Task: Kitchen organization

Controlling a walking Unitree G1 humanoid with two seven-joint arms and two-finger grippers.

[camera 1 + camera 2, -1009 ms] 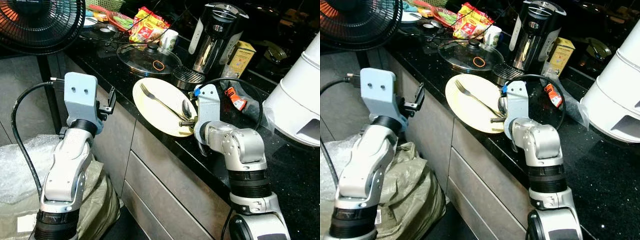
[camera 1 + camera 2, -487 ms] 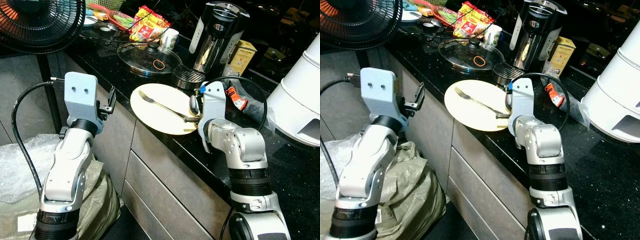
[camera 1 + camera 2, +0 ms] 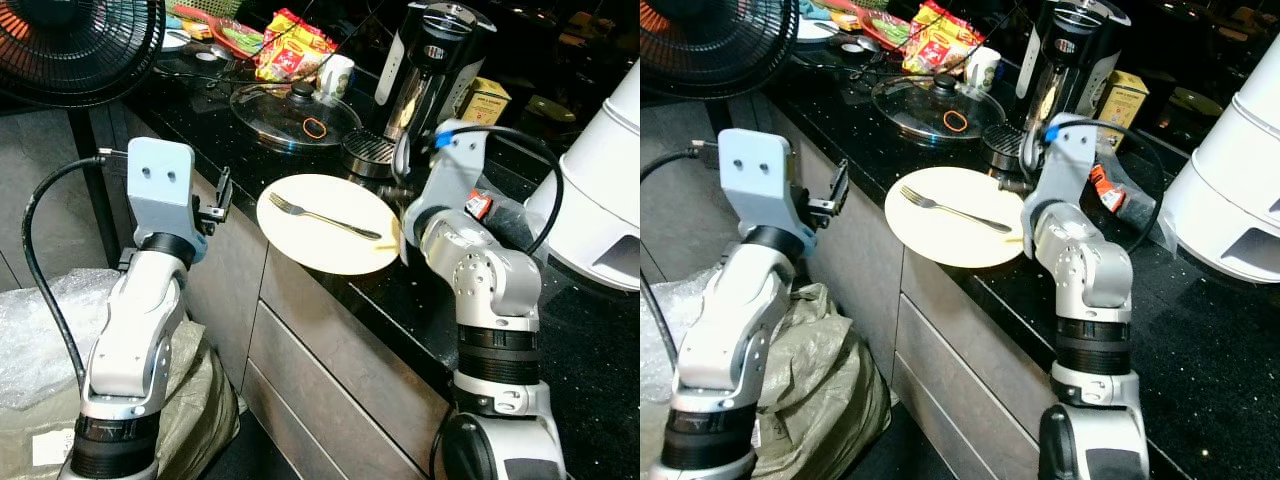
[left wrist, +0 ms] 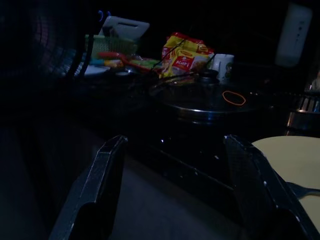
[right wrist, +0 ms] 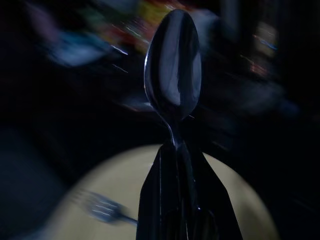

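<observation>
A spoon [image 5: 173, 67] stands upright in our right gripper [image 5: 176, 165], whose two black fingers are pressed together on its handle, bowl uppermost. We hold it above the right edge of a pale yellow plate [image 3: 330, 222] that lies on the black desk [image 3: 200, 110]. Below and just to the left of this gripper, a fork [image 3: 322, 216] lies across the plate, tines pointing away from the gripper. Just behind the gripper stands a silver and black coffee machine [image 3: 432, 65], with a glass pot lid [image 3: 295, 112] bearing an orange rubber band [image 3: 316, 127] further left. Our left gripper [image 4: 175, 185] hovers off the desk's front edge, well to the left of the plate, with its fingers spread apart and holding nothing. Beyond its fingers we see the lid and yellow snack packets [image 4: 182, 57].
</observation>
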